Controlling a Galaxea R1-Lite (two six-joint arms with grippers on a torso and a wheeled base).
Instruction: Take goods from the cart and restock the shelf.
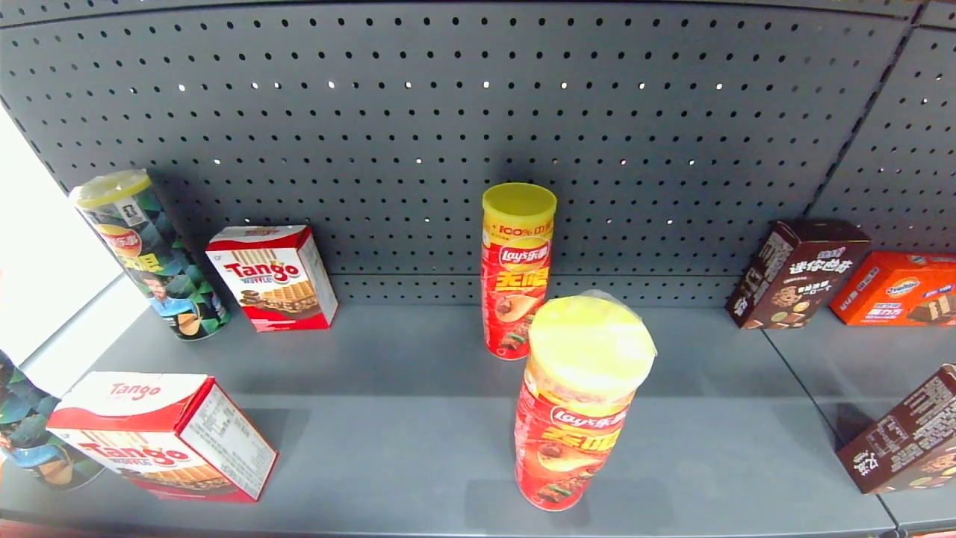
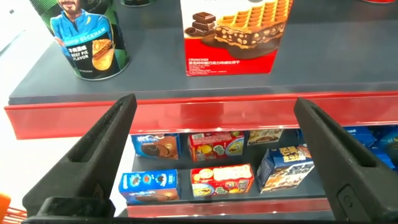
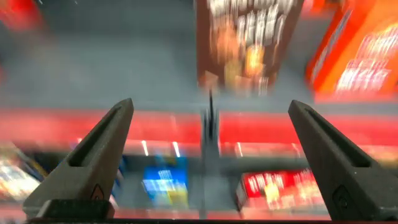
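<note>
On the grey shelf [image 1: 388, 418] two red chip cans with yellow lids stand upright, one at the back [image 1: 517, 269] and one nearer the front [image 1: 579, 403]. My left gripper [image 2: 214, 162] is open and holds nothing. It faces the shelf's red front edge [image 2: 205, 115], just below a dark chip can [image 2: 90, 34] and a wafer box [image 2: 233, 34]. My right gripper [image 3: 211, 162] is also open and holds nothing, in front of the red shelf edge [image 3: 161, 127] below a brown box [image 3: 249, 43] and an orange box [image 3: 364, 56].
At the shelf's left stand two dark green chip cans [image 1: 149, 254] [image 1: 30, 426] and two wafer boxes [image 1: 272, 276] [image 1: 164, 437]. Brown boxes [image 1: 795, 273] [image 1: 907, 433] and an orange box [image 1: 892, 288] sit at the right. A lower shelf holds several small boxes [image 2: 214, 165].
</note>
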